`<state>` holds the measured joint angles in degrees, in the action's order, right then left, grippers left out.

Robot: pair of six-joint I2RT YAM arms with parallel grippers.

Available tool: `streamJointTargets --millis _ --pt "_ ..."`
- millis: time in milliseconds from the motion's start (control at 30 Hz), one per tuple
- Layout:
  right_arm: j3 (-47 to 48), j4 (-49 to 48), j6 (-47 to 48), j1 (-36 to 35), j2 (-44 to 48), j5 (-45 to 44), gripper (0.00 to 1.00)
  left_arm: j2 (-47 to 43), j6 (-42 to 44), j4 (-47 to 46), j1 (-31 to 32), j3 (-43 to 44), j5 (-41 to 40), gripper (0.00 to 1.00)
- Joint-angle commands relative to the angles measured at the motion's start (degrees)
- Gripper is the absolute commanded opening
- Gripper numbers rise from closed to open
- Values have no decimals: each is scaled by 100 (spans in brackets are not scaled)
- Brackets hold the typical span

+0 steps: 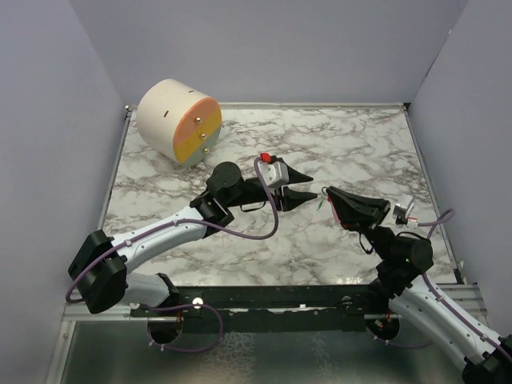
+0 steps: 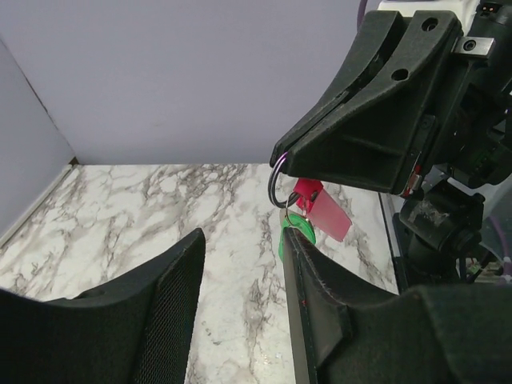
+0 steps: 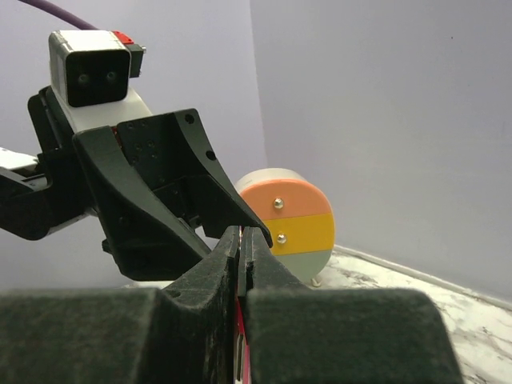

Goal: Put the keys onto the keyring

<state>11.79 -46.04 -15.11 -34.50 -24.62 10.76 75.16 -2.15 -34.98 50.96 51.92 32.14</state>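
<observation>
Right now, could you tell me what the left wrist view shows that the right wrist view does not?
Only the left wrist view shows the keyring's silvery ring, held in the shut right gripper, with the green key just below it. Only the right wrist view shows the cylinder with its orange and yellow face. Both show the pink tag and the marble table.

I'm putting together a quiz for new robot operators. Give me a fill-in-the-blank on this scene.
1. The right gripper is shut on the pink tag of the ___.
2. The left gripper has its jaws ___.
3. The small key near the left gripper's fingertip is coloured ___.
4. The cylinder has an orange band on its face, above a ___ one.

Missing words: keyring; open; green; yellow.
</observation>
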Motion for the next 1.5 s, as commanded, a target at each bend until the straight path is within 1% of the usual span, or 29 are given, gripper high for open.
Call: streamJointTargets --millis 0,200,267,333,500,733,1067,1333,1467 --pt "192 63 23 -30 49 175 1 20 -147 -175 -76 239 512 44" --pt "201 19 10 -30 -44 232 1 90 -209 -175 -147 384 783 37" --pt "196 -12 5 -30 -83 233 1 134 -249 -176 -150 430 815 37" --pt "192 -50 -7 -30 -118 233 1 160 -283 -175 -149 463 820 34" --pt "205 -109 -34 -30 -177 241 1 167 -324 -173 -154 423 583 33" --pt "214 -283 -103 -30 -313 359 1 229 -347 -167 -156 441 520 31" --pt "196 -347 -130 -30 -328 413 1 274 -356 -139 -150 441 521 24" --pt "177 -407 -121 -28 -342 440 1 320 -381 -126 -150 467 575 23" --pt "170 -439 -118 -28 -342 470 1 382 -415 -130 -153 512 656 19"
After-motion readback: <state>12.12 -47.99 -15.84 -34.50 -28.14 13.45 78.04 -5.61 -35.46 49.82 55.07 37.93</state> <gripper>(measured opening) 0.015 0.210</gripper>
